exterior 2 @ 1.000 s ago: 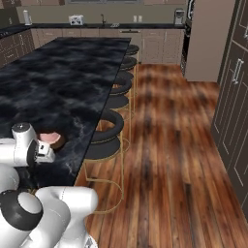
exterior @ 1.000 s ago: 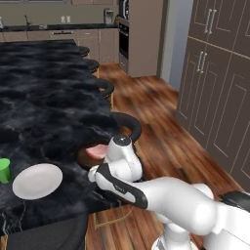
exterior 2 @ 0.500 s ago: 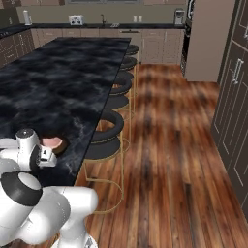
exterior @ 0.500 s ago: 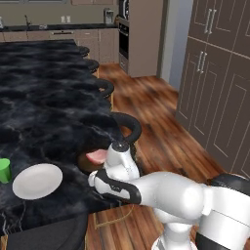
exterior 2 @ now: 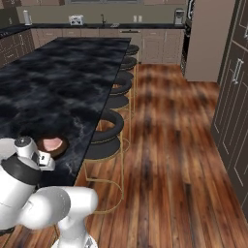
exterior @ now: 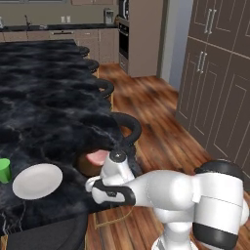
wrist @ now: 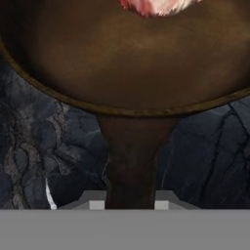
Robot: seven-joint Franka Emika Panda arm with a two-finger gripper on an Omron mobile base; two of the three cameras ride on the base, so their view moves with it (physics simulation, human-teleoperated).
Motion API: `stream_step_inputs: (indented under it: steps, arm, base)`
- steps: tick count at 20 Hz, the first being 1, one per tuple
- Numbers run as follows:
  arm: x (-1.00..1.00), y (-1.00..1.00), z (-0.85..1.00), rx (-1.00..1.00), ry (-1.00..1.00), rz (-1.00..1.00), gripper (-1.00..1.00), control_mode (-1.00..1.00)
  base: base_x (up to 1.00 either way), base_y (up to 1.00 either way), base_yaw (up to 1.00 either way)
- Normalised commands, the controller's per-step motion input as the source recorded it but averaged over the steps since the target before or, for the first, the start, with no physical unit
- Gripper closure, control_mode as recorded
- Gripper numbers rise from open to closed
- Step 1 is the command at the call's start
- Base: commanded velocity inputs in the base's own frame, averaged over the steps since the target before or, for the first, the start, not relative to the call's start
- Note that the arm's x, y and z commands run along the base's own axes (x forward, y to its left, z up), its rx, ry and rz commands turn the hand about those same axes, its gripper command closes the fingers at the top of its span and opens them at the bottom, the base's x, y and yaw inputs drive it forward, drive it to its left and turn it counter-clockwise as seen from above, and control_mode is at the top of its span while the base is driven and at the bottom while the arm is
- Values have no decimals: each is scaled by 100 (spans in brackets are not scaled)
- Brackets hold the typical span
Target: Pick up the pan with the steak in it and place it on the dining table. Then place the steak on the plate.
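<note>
My gripper (wrist: 126,204) straddles the pan's handle, a finger on either side; I cannot tell whether they pinch it. The pan (wrist: 132,53) rests on the dining table (exterior: 44,97), steak (exterior: 97,156) inside, plate (exterior: 37,180) at its nine o'clock.

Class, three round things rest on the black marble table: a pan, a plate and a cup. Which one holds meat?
The pan: dark brown, it carries the pink steak. The white plate and the green cup beside it hold no meat.
</note>
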Motion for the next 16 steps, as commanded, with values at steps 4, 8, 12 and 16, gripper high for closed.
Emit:
stream_step_inputs:
  steps: [4,8,12,16]
  arm:
    - [0,1,-2,0,0,0,-100,-100]
    - [0,0,3,0,0,0,-100,-100]
    - [0,-2,29,3,0,-1,-100,-100]
    - [0,-7,38,4,0,-5,-100,-100]
  base:
    - [0,0,0]
    - [0,0,0]
    - [0,0,0]
    - [0,0,0]
